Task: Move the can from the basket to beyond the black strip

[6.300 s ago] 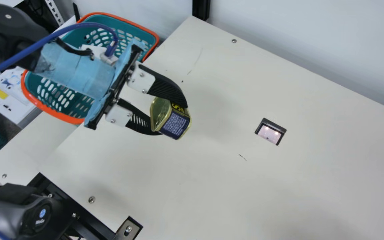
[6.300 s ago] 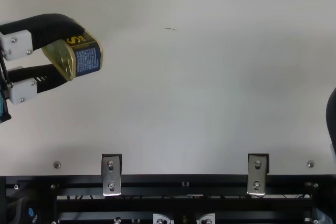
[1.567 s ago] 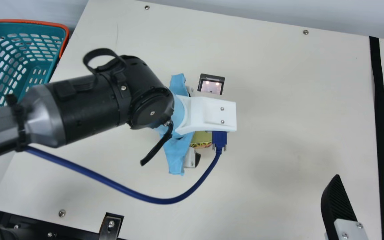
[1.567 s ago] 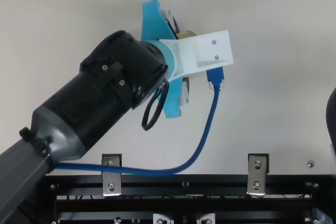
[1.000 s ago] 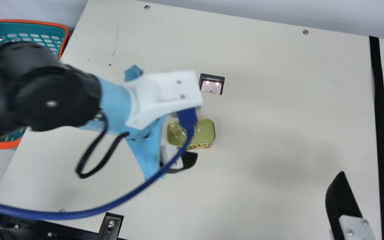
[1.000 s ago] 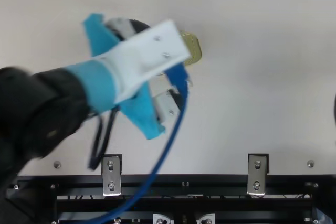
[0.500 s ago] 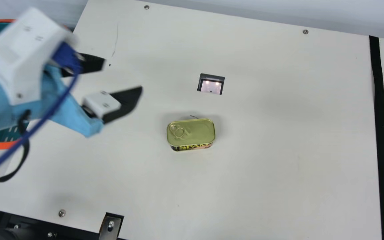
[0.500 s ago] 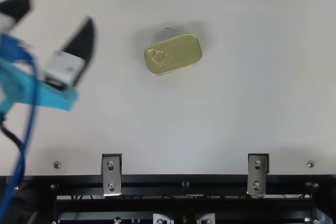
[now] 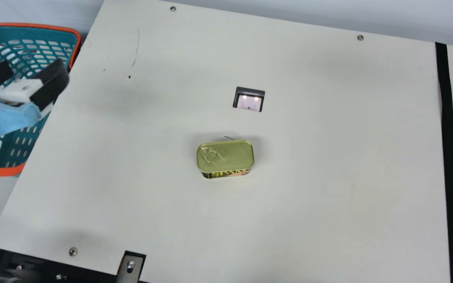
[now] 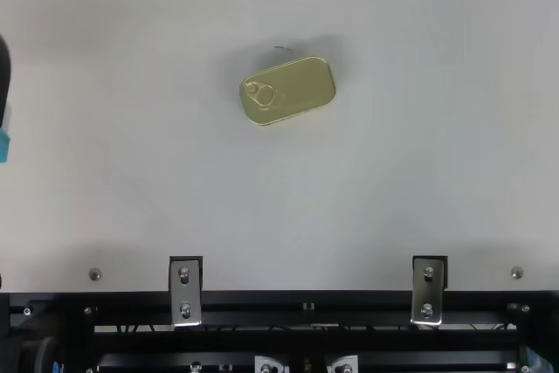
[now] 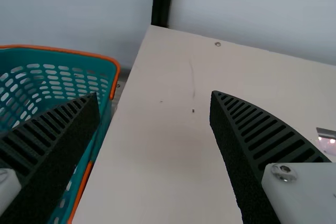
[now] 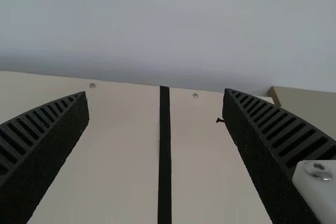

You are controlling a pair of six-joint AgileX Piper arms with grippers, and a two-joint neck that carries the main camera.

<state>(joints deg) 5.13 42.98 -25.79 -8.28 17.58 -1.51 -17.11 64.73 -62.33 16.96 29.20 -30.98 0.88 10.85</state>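
Observation:
In the main view my left gripper [image 9: 39, 70] is open above the teal basket [image 9: 4, 171] at the far left. The gold-lidded can [image 9: 226, 156] sits by itself near the middle of the table, lid up, left of the black strip [image 9: 449, 137]. The can [image 10: 288, 91] lies a little slanted in the top view. Nothing is between the fingers of my left gripper [image 11: 155, 95] in its wrist view, with the basket [image 11: 68, 51] beyond one finger. My right gripper [image 12: 156, 95] stands open in its wrist view, the black strip [image 12: 165, 150] visible between its fingers.
A small dark-framed plate with a lit pane [image 9: 249, 100] is set in the table [image 9: 328, 196] behind the can. Metal brackets [image 10: 185, 290] stand along the table's near edge. A wall [image 9: 309, 13] rises behind the table.
The main camera turned right. My left gripper carried the can rightward, let go of it on the table and withdrew left to the basket. My right gripper has left the main view.

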